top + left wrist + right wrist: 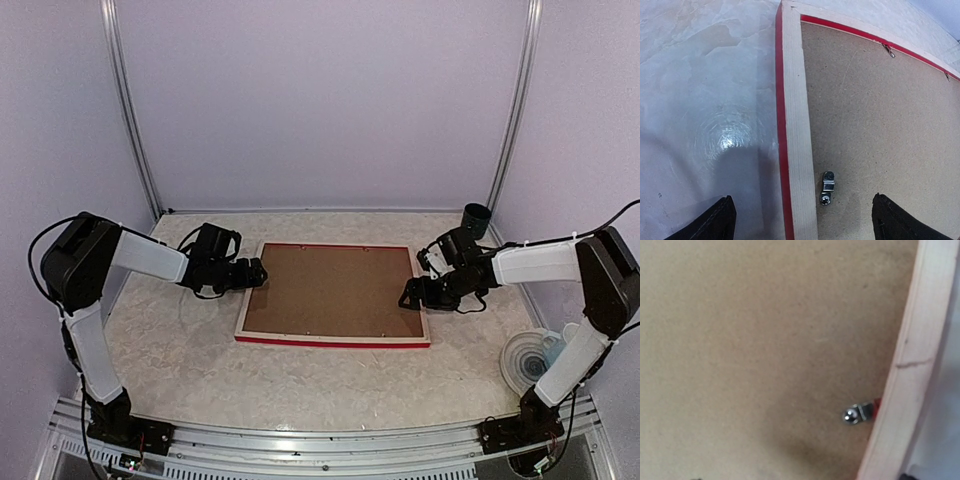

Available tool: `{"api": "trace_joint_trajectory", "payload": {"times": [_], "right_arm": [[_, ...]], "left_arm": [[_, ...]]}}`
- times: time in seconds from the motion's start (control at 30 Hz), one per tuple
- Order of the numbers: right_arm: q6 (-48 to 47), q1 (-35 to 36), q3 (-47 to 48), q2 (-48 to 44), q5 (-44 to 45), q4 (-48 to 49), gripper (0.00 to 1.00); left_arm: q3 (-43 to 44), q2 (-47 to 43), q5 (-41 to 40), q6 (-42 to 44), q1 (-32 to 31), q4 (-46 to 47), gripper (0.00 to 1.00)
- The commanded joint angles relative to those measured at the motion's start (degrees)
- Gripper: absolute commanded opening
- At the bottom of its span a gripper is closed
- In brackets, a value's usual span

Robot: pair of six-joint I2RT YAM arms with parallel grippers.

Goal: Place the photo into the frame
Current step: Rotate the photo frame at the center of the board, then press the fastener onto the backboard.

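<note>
The frame (330,342) lies face down at the table's middle, red edge outside, pale wood rails. A brown hardboard backing panel (330,290) fills it. The photo is hidden or out of view. My left gripper (255,272) is open at the frame's left side. In the left wrist view its fingers straddle the left rail (795,125) and a metal turn clip (826,188) lying on the backing (880,125). My right gripper (410,295) hovers open over the right edge. Its wrist view shows the backing (765,340), another clip (855,413) and the right rail (912,375).
A stack of clear round plastic items (530,360) sits at the table's right front, beside the right arm. A dark cup (477,217) stands at the back right corner. Enclosure walls and posts close in the table at the back and sides.
</note>
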Motion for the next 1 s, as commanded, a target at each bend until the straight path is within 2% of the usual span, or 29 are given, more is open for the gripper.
{"api": "trace_joint_trajectory", "payload": {"times": [0.0,0.3,0.97], "right_arm": [[0.11,0.57,-0.15,0.55,0.82,0.63,0.84],[0.28,0.64,-0.33,1.33,1.14,1.09,0.84],[0.57,0.58,-0.11,2.36,1.03,1.32,0.84]], "left_arm": [[-1.13,0.78,-4.86,1.1,0.38,-5.51,0.92],[-0.3,2.01,-5.72,1.72,0.47,-5.31,0.83],[1.54,4.95,-5.7,2.68,0.56,-4.92,0.82]]}}
